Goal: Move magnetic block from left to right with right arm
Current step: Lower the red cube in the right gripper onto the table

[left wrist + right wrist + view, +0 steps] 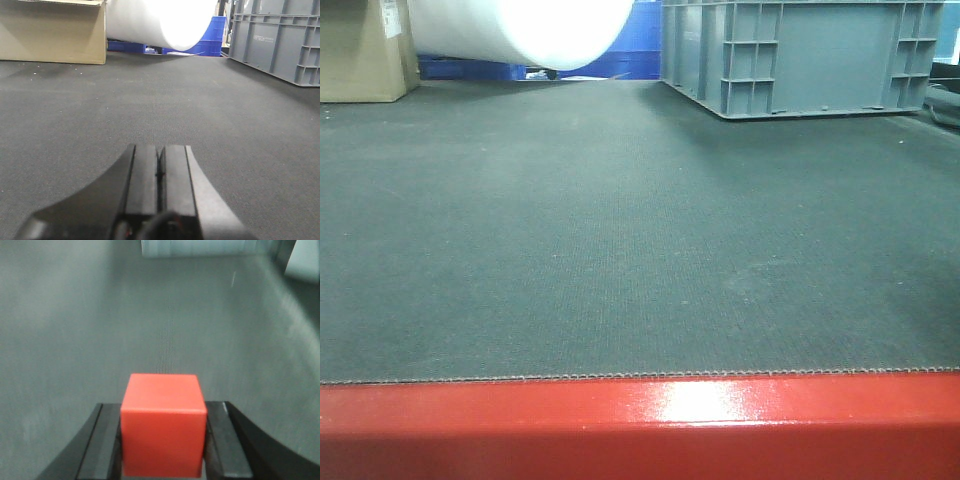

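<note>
Right gripper [163, 412]: jaws set narrow and clamped on the magnetic block [163, 435], a plain red cube. One dark finger [102, 445] presses its left face and the other presses its right face. The cube sits square between them, top face level, front face toward the camera. Whether its underside touches the mat [75, 340] or hangs above it cannot be told from the right wrist view. The background there is blurred, showing only grey mat and a pale object at the far edge. Left gripper [160, 150]: fingers pressed together with only a thin seam between them and nothing held, held well above the dark mat. From the left wrist, a cardboard box [55, 32] stands at the far left, a white roll [160, 22] lies beside it, a blue bin [210, 37] sits behind, and a grey crate [280, 40] stands at the right. The front view shows the same woven mat, bordered along its near edge by a glossy red strip [640, 430], with the box, roll and crate along the far side.
</note>
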Robot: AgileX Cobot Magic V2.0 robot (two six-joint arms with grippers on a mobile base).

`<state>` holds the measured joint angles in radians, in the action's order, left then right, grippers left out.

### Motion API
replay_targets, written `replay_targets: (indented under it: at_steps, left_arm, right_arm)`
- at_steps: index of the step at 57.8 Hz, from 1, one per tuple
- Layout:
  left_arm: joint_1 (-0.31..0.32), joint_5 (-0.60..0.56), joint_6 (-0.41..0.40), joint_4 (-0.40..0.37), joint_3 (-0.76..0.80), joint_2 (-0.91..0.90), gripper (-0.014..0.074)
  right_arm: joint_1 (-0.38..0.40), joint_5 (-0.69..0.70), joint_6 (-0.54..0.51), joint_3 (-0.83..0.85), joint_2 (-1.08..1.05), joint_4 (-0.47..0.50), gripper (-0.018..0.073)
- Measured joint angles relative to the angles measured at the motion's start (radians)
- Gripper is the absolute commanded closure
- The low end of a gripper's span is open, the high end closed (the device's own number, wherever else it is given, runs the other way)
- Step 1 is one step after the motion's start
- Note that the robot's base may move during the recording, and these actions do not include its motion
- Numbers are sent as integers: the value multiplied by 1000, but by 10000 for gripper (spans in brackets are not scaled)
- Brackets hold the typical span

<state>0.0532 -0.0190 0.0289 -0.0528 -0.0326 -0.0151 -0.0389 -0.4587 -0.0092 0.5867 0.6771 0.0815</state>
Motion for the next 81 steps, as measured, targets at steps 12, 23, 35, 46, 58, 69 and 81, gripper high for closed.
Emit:
replay_targets:
  at_steps: [12, 23, 35, 46, 58, 69, 81]
  left_arm:
    - [0, 0, 0, 0, 0, 0, 713]
    - [0, 0, 0, 0, 0, 0, 713]
    - [0, 0, 0, 0, 0, 0, 713]
    - [0, 0, 0, 0, 0, 0, 713]
    - [0, 0, 0, 0, 0, 0, 713]
    - [0, 0, 0, 0, 0, 0, 713]
    - [0, 0, 0, 0, 0, 0, 713]
  right_arm:
    - [-104, -32, 9, 141, 303, -2, 257]
    - [-268, -108, 33, 270, 527, -4, 257]
    - [-421, -282, 280, 455, 766, -40, 255]
    - [-541, -484, 549, 667, 956, -90, 255]
    - [-621, -645, 598, 866, 1151, -96, 255]
    - [-654, -715, 602, 1024, 1294, -82, 255]
    - [-671, -727, 632, 1127, 1356, -76, 255]
